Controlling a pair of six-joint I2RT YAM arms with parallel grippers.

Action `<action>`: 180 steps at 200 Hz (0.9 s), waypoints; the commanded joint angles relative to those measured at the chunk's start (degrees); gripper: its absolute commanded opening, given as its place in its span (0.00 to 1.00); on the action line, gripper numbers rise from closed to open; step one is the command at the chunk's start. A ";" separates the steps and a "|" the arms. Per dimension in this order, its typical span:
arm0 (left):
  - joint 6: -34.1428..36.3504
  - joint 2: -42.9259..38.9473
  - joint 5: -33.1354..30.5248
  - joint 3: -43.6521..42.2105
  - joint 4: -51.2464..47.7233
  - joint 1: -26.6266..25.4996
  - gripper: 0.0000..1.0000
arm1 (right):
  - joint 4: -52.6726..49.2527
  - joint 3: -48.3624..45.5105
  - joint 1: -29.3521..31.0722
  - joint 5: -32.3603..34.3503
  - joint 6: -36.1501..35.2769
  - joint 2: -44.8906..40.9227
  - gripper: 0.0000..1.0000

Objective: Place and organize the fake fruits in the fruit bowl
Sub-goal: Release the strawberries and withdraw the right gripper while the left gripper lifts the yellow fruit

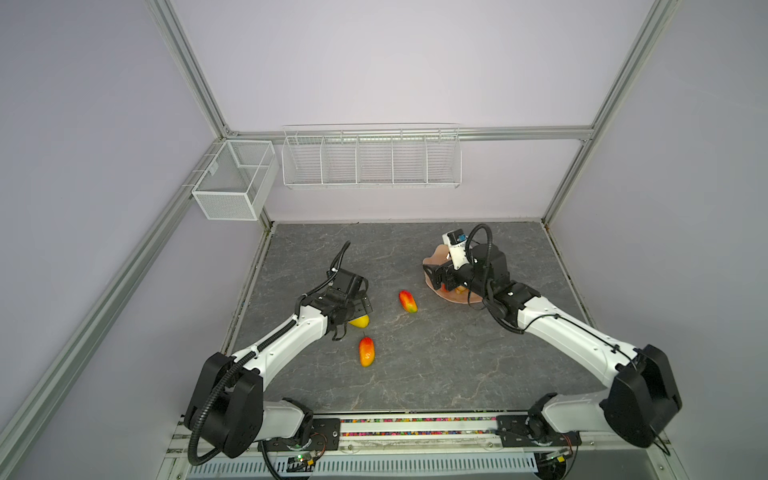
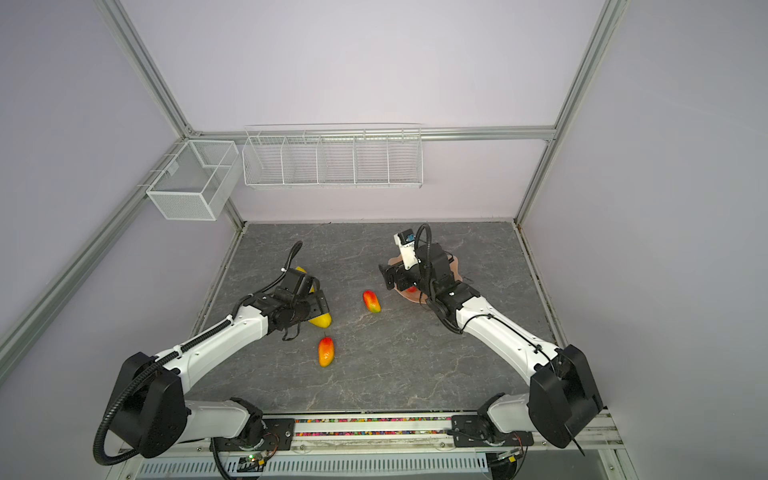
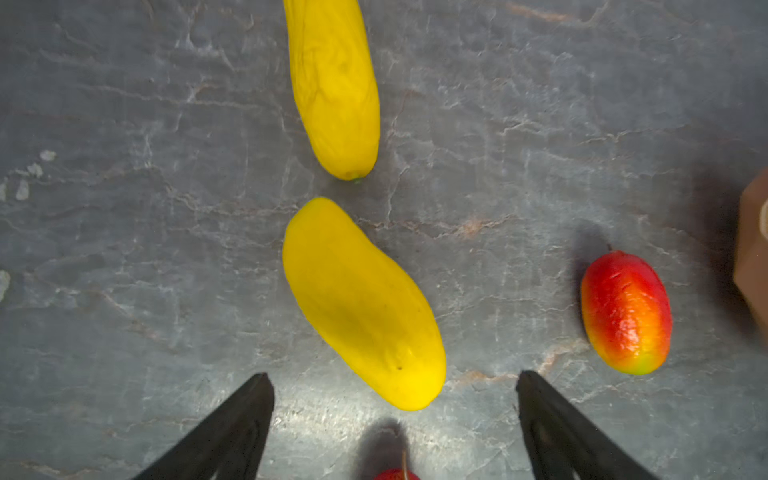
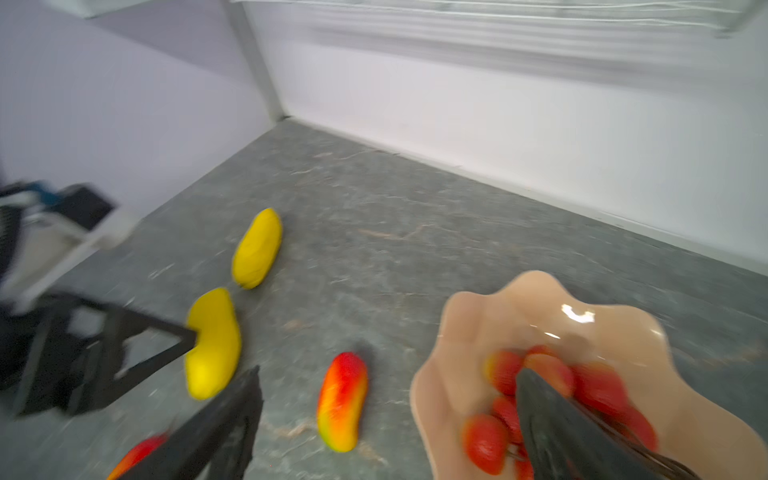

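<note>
The peach-pink fruit bowl (image 4: 465,324) sits at the back right of the table, and its rim shows in both top views (image 1: 436,252) (image 2: 456,266). A bunch of red berries (image 4: 503,374) lies inside it. My right gripper (image 4: 386,374) (image 1: 436,277) hangs open over the bowl's left rim, holding nothing. One finger (image 4: 552,424) crosses in front of the berries. My left gripper (image 3: 395,378) (image 1: 360,308) is open above a yellow fruit (image 3: 361,303) (image 1: 360,321). A second yellow fruit (image 3: 332,83) (image 2: 300,270) lies just beyond. Two red-orange mangoes (image 1: 407,301) (image 1: 366,351) rest on the table between the arms.
A white mesh box (image 1: 232,178) and a white wire rack (image 1: 370,158) hang on the back walls above the table. The grey stone tabletop (image 1: 415,374) ends at metal frame posts on both sides.
</note>
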 commanded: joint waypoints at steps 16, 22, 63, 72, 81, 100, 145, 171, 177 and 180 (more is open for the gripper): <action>-4.52 2.20 1.98 -0.99 1.03 2.10 0.92 | -4.83 -1.57 4.86 -21.47 -7.24 4.86 0.88; -4.57 2.76 2.02 -1.13 1.51 2.19 0.91 | -4.95 -2.14 5.68 -21.88 -7.92 5.57 0.88; -5.21 7.08 2.38 -1.84 6.23 2.71 0.90 | -2.82 -4.35 7.88 -26.52 -9.37 7.00 0.88; -5.38 7.92 2.29 -1.56 7.29 2.90 0.90 | -3.46 -4.35 8.25 -26.68 -10.61 6.95 0.88; -5.65 9.13 2.32 -0.73 7.10 3.06 0.89 | -3.48 -4.76 8.43 -26.71 -11.44 6.61 0.88; -5.29 11.92 2.69 1.43 5.10 3.15 0.86 | -3.36 -5.73 8.56 -26.16 -11.84 5.70 0.88; -5.98 15.86 3.28 2.97 5.10 3.16 0.73 | -7.73 -6.87 8.57 -22.66 -12.69 2.44 0.88; -7.27 14.70 3.79 1.86 6.21 3.17 0.55 | -10.24 -11.40 8.61 -20.26 -12.07 -3.02 0.88; -7.54 14.01 4.05 1.37 6.59 3.13 0.52 | -9.52 -13.30 8.57 -18.11 -11.27 -4.97 0.88; -7.70 13.55 4.12 1.09 6.82 3.17 0.51 | -8.80 -14.28 8.52 -16.85 -10.64 -5.79 0.88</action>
